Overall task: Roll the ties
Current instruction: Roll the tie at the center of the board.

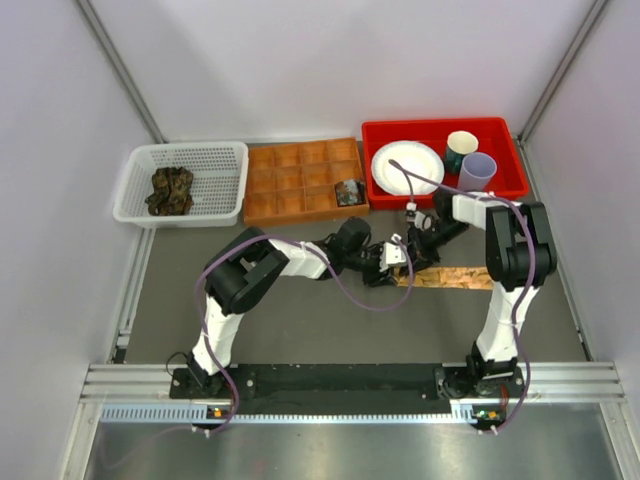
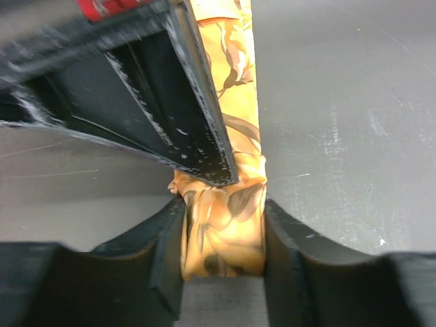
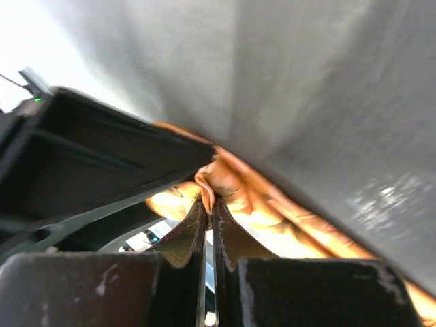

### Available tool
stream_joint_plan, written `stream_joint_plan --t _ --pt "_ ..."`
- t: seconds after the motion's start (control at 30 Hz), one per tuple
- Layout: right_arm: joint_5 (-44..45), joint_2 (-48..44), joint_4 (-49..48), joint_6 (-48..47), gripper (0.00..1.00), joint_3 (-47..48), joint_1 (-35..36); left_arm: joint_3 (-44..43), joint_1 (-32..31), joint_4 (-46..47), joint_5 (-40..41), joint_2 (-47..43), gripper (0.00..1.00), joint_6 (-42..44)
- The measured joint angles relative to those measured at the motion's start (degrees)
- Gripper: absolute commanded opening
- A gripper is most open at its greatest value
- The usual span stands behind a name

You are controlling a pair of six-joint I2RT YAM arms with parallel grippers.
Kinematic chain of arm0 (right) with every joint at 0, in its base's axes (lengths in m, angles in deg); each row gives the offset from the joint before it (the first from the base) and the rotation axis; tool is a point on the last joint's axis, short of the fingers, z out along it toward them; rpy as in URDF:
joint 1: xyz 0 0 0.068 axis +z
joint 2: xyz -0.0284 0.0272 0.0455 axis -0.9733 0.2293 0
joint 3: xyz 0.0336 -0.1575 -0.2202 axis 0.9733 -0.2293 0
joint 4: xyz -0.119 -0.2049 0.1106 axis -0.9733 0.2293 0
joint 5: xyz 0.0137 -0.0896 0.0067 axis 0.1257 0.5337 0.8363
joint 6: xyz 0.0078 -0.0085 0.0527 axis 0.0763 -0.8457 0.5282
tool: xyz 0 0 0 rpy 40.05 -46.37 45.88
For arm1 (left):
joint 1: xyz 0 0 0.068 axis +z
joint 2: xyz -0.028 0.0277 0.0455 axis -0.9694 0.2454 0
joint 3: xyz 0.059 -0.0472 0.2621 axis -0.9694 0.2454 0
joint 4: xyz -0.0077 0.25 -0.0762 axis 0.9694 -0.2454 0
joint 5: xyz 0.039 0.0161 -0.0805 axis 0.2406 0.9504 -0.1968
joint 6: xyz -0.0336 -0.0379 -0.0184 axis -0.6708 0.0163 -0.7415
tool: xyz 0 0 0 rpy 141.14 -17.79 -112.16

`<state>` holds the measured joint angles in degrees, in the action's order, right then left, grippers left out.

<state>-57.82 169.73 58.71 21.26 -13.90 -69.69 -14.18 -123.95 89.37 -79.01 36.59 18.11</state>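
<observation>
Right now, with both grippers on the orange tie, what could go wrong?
The right gripper pinches only a thin fold of the orange tie; the fold may slip free. The left gripper holds the bundled end between its fingers; a harder squeeze could flatten it. The two grippers sit very close together, so they might collide.

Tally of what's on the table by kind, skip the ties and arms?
White basket: 1
Brown compartment tray: 1
Red bin: 1
White plate: 1
Cups: 2, one dark with a cream inside, one lavender
Total: 6
</observation>
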Motion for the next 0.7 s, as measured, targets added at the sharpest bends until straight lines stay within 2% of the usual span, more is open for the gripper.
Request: stream_joint_plan --t 0.1,0.13,0.23,0.5,0.7 --pt "2.0 1.5 0.1 0.5 0.0 0.5 0.5 0.4 0.5 0.4 -0.5 -0.2 0.64 -1.0" --pt "2.3 1.9 0.3 0.6 0.0 0.7 0.6 0.8 0.8 0.5 -0.8 -0.3 0.73 -1.6" --pt "4.5 2.0 1.3 1.3 0.0 1.5 0.8 4.1 2.3 4.0 -2.1 -1.4 0.81 -4.5" --pt "10.1 2.0 3.3 2.6 0.0 3.6 3.1 10.6 5.0 15.1 -4.5 -2.5 0.79 -10.5" --pt "12.1 2.0 4.0 3.2 0.0 4.5 4.3 11.0 4.7 27.7 -5.9 2.1 0.78 -19.3"
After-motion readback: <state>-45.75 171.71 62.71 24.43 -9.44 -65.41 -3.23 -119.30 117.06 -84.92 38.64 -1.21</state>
